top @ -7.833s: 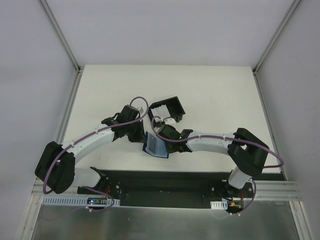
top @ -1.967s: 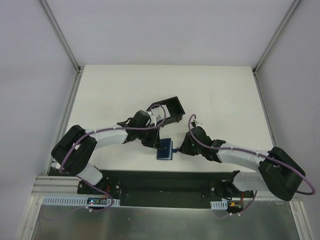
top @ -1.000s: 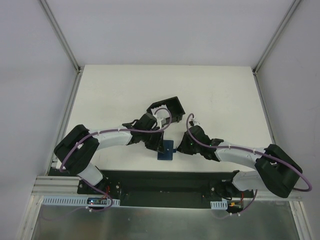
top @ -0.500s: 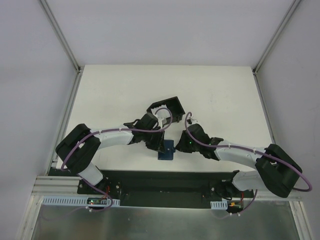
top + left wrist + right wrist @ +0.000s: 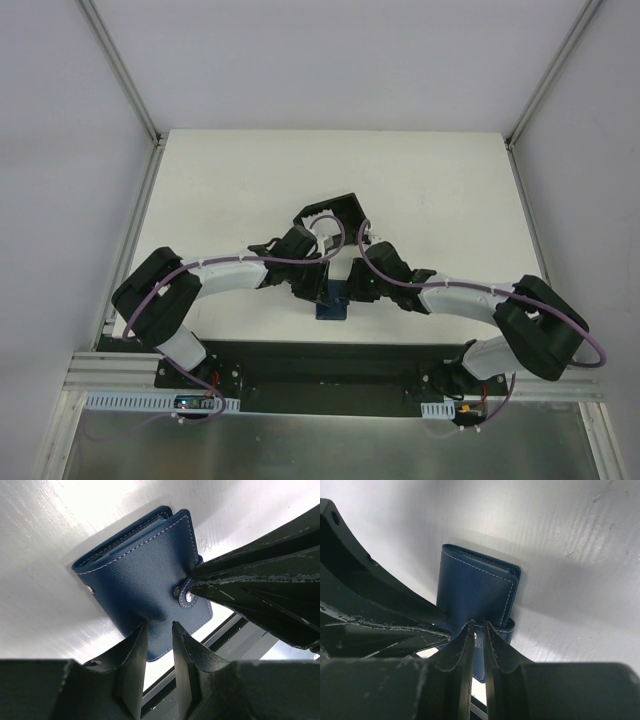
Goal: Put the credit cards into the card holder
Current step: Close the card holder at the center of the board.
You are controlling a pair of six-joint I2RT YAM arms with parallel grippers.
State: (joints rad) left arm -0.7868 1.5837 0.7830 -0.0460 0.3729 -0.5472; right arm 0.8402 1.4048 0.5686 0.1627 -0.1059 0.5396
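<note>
The card holder is a navy wallet lying folded shut near the table's front edge. It also shows in the left wrist view and the right wrist view. No credit cards show in any view. My left gripper is nearly shut, with only a narrow gap and nothing between the jaws. Its tips press on the holder's cover. My right gripper comes from the right and is closed on the snap tab at the cover's edge.
A black square tray with raised walls stands just behind the two grippers. The dark base rail runs along the table's front edge, close to the holder. Both grippers' fingers crowd over the holder.
The holder lay open earlier and is now folded shut. Over the last second my right gripper moved left onto the holder's snap tab. My left gripper stayed almost still.
</note>
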